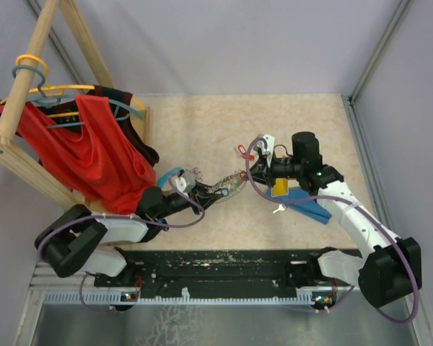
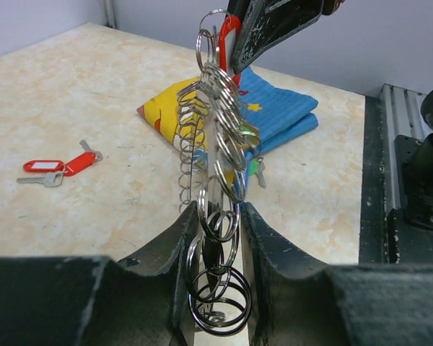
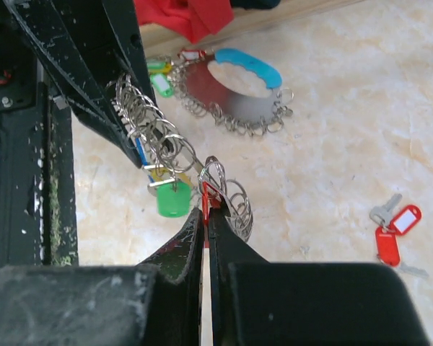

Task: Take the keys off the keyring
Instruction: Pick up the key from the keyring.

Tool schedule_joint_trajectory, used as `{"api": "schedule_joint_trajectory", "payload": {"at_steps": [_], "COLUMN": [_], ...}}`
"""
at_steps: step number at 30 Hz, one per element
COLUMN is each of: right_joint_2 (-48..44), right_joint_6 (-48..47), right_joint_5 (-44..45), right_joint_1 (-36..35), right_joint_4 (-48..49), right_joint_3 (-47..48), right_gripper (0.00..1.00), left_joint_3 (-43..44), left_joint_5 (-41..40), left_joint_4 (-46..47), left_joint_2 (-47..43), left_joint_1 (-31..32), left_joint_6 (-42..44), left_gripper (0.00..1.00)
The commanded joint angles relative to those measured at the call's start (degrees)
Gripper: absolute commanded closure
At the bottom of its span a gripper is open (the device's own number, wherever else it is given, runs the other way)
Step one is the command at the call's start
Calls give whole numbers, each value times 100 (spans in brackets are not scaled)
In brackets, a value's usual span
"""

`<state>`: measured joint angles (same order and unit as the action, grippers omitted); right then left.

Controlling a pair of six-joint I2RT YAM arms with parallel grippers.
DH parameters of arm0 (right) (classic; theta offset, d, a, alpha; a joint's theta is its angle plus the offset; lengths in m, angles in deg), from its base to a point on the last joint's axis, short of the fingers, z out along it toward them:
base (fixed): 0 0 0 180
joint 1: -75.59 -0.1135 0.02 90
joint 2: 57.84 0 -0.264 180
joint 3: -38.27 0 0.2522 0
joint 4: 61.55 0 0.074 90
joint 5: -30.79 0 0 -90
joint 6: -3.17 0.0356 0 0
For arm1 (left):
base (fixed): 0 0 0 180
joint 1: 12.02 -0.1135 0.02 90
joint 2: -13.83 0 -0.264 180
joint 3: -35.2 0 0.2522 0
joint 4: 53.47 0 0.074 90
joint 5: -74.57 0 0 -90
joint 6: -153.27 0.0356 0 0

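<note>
Red key tag sits pinched in my closed right end effector; my left end effector clamps the keyring. Pull steadily apart.

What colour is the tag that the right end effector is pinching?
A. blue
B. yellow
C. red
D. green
C: the right end effector is shut on a red tag, while the green tag hangs free beside it.
</note>
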<state>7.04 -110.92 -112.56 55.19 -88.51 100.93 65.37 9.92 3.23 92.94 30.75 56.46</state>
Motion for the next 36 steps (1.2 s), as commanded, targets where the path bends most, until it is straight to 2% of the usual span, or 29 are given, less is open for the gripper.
{"api": "schedule_joint_trajectory", "payload": {"at_steps": [1,6,11,17,18,30,36], "right_joint_2": [9,255,386,504,550,631,622], "right_joint_6": [-544,-1039,-1237,-1284,-1324,-1541,-1591], "right_joint_5": [328,503,774,745,755,799,818], "right_joint_1": [-43,-143,-347,-359,-359,-359,-359], "right_joint_4": [-517,-1333,-1585,-1763,-1842,-2179,-2251], "right_joint_3": [513,881,993,1100,1127,1299,1336], "right_gripper": [100,100,100,100,100,100,100], "left_joint_3": [-39,-136,-210,-295,-373,-779,-954], "left_joint_5": [-126,-145,-216,-399,-487,-460,-351], "left_joint_4": [514,978,1754,2763,3181,3207,3211], "left_joint_2": [151,481,990,1705,1939,1633,1396], "left_joint_1": [34,39,39,39,38,39,39], "left_joint_6": [394,635,684,721,745,859,662], "left_gripper": [100,100,100,88,80,51,48]}}
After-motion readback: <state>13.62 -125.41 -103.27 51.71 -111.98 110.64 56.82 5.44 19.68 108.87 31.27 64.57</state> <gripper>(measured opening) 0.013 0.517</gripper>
